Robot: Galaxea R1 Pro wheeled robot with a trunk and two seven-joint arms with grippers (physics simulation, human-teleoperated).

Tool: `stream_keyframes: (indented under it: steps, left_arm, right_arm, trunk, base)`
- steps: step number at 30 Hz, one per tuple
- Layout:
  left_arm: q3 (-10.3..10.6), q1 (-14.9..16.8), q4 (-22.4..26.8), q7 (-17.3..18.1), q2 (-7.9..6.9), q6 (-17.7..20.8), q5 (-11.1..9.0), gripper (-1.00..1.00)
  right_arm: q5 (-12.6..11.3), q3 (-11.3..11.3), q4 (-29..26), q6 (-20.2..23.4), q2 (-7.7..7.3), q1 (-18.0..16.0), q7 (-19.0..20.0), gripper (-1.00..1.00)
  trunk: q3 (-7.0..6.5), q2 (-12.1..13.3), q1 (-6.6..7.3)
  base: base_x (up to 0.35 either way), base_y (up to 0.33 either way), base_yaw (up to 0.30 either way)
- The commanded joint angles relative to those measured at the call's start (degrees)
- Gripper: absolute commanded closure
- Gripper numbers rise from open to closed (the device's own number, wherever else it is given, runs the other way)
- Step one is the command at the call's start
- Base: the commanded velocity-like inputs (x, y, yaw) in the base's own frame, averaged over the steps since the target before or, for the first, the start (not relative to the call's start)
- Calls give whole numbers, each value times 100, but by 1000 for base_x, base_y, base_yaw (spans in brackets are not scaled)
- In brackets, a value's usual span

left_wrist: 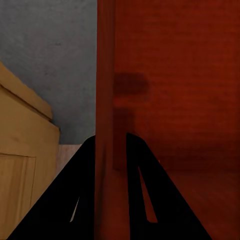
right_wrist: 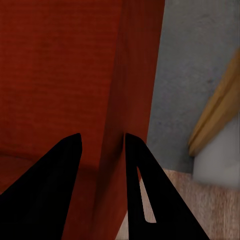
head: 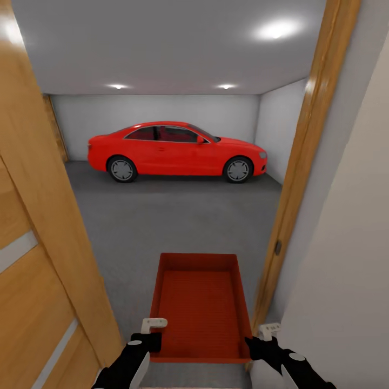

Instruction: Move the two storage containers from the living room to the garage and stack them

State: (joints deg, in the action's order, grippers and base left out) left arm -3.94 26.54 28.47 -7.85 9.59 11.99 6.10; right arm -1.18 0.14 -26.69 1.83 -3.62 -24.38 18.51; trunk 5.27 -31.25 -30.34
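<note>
One orange-red storage container (head: 200, 308), lidless with a ribbed bottom, hangs level in front of me in a doorway, over the garage's dark grey floor (head: 178, 216). My left gripper (head: 147, 339) is shut on its left side wall near the rear corner. In the left wrist view the black fingers (left_wrist: 111, 137) straddle that thin wall (left_wrist: 105, 75). At the opposite rear corner my right gripper (head: 260, 343) is shut on the right side wall, and the right wrist view has its fingers (right_wrist: 102, 136) pinching that wall (right_wrist: 135, 75).
An open wooden door (head: 32, 243) stands close on my left, and the wooden door frame (head: 302, 178) and a pale wall (head: 346, 270) are close on my right. A red car (head: 175, 151) is parked across the garage's far end. Light wood planks (right_wrist: 200, 210) lie beneath the grippers.
</note>
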Motion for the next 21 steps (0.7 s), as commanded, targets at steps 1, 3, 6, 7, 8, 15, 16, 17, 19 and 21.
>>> stream_keyframes:
  steps: [1, 3, 6, 7, 8, 15, 16, 17, 19, 21]
  left_arm:
    - [-327, 9, 221, -15, 8, 46, 84, 100]
    - [-327, 9, 221, -15, 8, 48, 84, 100]
    - [-327, 9, 221, -15, 8, 48, 84, 100]
    - [-327, 9, 221, -15, 8, 49, 84, 100]
    - [-327, 9, 221, -15, 8, 49, 84, 100]
    - [-328, 9, 221, -15, 8, 49, 84, 100]
    - [-328, 9, 221, -15, 8, 49, 84, 100]
    - [-327, 9, 221, -15, 8, 49, 84, 100]
    - [-328, 9, 221, -15, 8, 46, 84, 100]
    - [-330, 9, 221, -15, 8, 44, 84, 100]
  right_arm:
    - [74, 56, -11, 19, -7, 3, 7, 100]
    - [74, 56, -11, 19, -7, 3, 9, 100]
    - [74, 56, -11, 19, -7, 3, 6, 100]
    - [74, 56, -11, 19, -7, 3, 8, 100]
    - [74, 56, -11, 19, -7, 3, 8, 100]
    - [74, 56, -11, 19, -7, 3, 12, 100]
    - [74, 56, -11, 19, -7, 3, 12, 100]
    - [78, 56, -11, 19, -7, 3, 12, 100]
    - [81, 56, -11, 19, -7, 3, 12, 100]
    - [82, 54, -11, 19, -7, 3, 12, 100]
  trunk:
    - [11, -10, -6]
    - [11, -10, -6]
    - [11, -10, -6]
    - [11, -10, -6]
    - [11, -10, -6]
    - [11, -10, -6]
    - [11, -10, -6]
    - [11, -10, -6]
    - [11, -10, -6]
    - [11, -10, -6]
  base:
    - [322, 0, 0]
    - [309, 0, 0]
    - [299, 0, 0]
    - [296, 0, 0]
    - [296, 0, 0]
    - [295, 0, 0]
    - [295, 0, 0]
    - [295, 0, 0]
    - [295, 0, 0]
    - [229, 0, 0]
